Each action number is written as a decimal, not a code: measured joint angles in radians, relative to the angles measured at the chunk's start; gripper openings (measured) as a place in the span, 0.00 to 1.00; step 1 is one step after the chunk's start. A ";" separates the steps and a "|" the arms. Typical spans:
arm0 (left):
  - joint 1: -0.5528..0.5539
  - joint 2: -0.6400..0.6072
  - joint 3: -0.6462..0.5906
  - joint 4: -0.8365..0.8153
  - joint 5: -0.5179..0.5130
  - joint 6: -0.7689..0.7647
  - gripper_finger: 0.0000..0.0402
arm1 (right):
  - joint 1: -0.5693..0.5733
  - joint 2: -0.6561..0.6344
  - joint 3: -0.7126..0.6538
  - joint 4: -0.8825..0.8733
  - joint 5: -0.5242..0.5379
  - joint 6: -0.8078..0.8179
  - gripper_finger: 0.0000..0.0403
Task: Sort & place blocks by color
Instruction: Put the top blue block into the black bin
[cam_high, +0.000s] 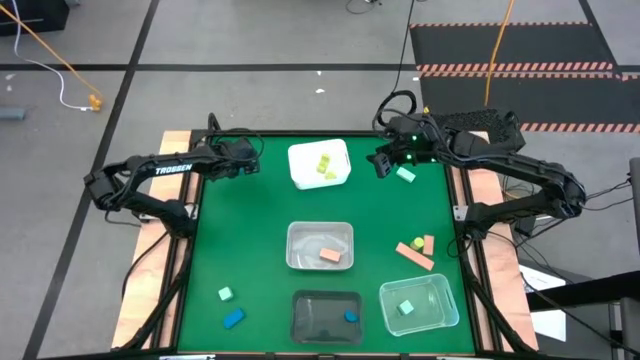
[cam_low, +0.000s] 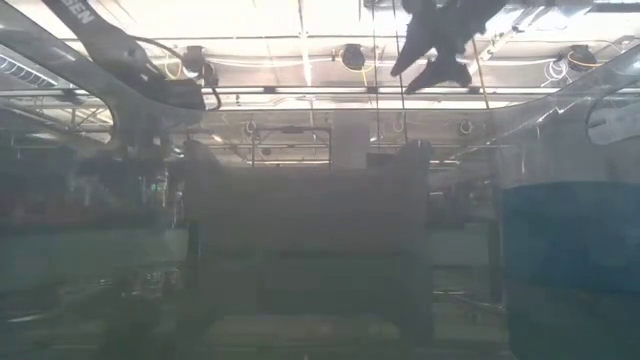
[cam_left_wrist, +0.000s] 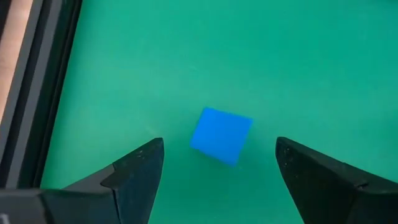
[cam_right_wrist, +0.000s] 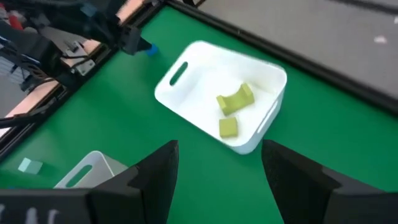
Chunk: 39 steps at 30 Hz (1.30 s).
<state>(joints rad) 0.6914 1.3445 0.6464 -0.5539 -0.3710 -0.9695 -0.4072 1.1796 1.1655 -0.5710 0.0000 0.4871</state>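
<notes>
The left gripper (cam_left_wrist: 214, 171) hangs at the bench's (cam_high: 250, 240) far left, fingers apart over a blue block (cam_left_wrist: 220, 135) that only its wrist view shows clearly. The right gripper (cam_high: 383, 163), fingers apart, is beside a mint block (cam_high: 406, 175). Its wrist view shows 2 yellow blocks (cam_right_wrist: 235, 99) in the white tub (cam_right_wrist: 186, 102).
</notes>
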 joint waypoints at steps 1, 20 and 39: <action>0.005 0.000 -0.005 0.005 0.000 0.000 0.77 | 0.000 0.001 -0.016 0.009 -0.001 0.014 0.54; 0.042 0.146 -0.010 0.115 0.030 0.055 0.36 | 0.018 -0.005 -0.156 0.145 -0.005 0.114 0.54; 0.001 0.105 -0.007 0.110 0.059 0.060 0.18 | 0.044 -0.005 -0.156 0.142 -0.005 0.130 0.54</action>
<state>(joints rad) 0.6927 1.4498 0.6394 -0.4442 -0.3120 -0.9100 -0.3634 1.1748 1.0096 -0.4290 -0.0048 0.6169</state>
